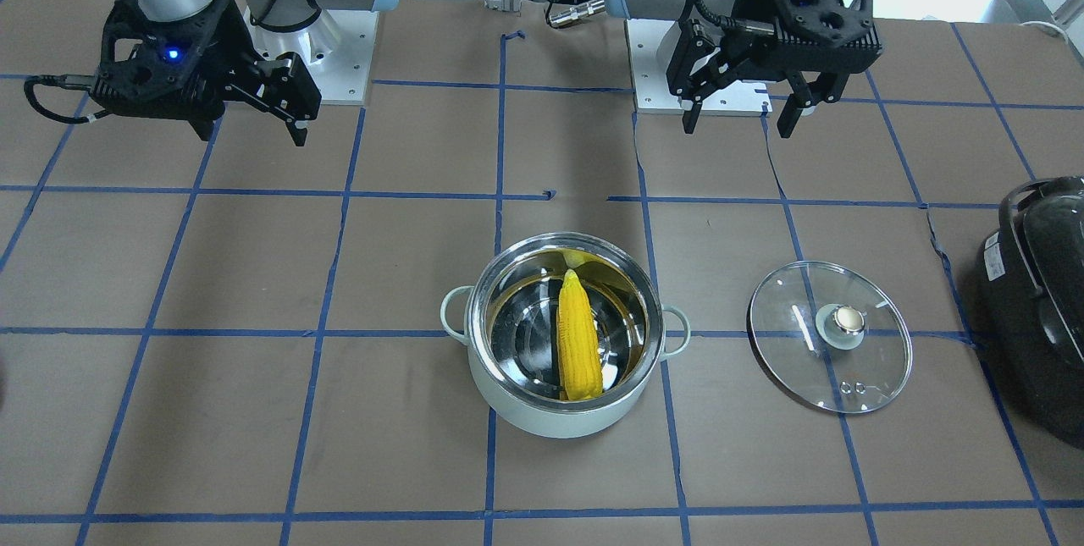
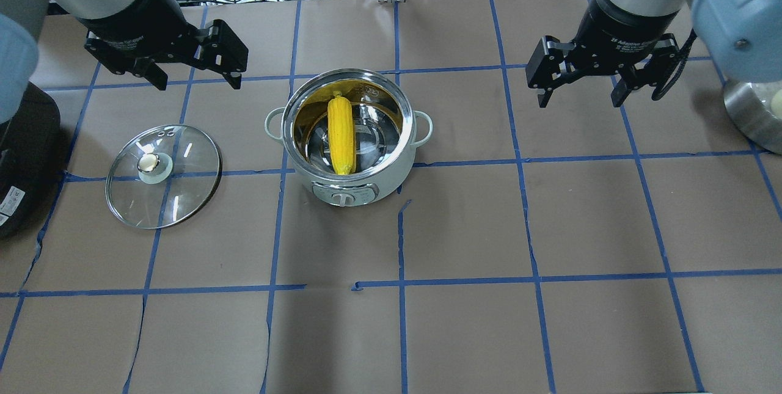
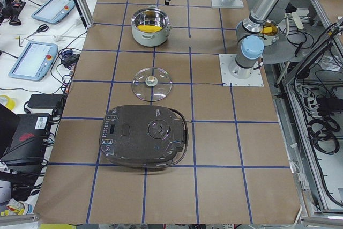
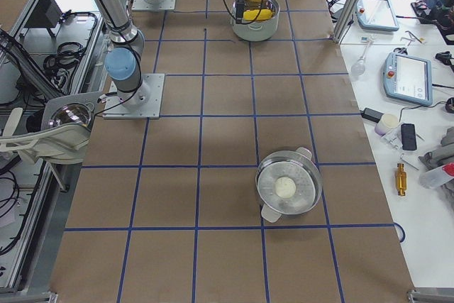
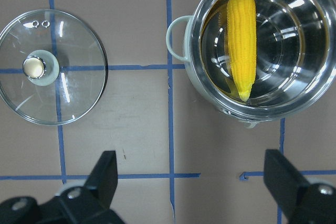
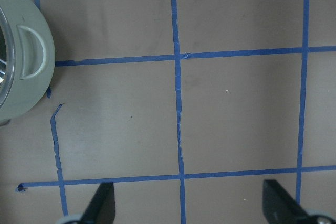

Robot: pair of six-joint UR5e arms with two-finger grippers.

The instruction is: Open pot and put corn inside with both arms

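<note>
Mid-table sits the pot [image 2: 388, 183], lid off, with the corn [image 2: 341, 134] already inside: it lies lengthwise across the steel bottom, pointed tip toward the robot, butt leaning up against the far inner wall, since it's about as long as the pot is wide and can't lie flat

Lid [image 2: 177, 189] rests flat on the table [image 2: 464, 229], knob up, on the robot's left and well apart from the pot; probably parked there so the opening stays clear for the drop. Black appliance [image 3: 144, 135] is further out past the lid, touching nothing

Left gripper [image 2: 200, 84] hovers above the table between lid and pot on the far side, jaws spread wide, nothing in them. Left wrist view confirms both fingers splayed, with lid and pot below them. Right gripper [image 2: 579, 101] hangs over bare table on the pot's other side, well apart from it, jaws also spread and empty. Its wrist view catches only the pot's near side, with one handle, at the frame edge

Judgement: both steps look done, pot opened and corn in, and neither gripper contacts anything, so this reads as end of task. Only risk I see is the corn's propped end shifting if the pot gets bumped
</note>
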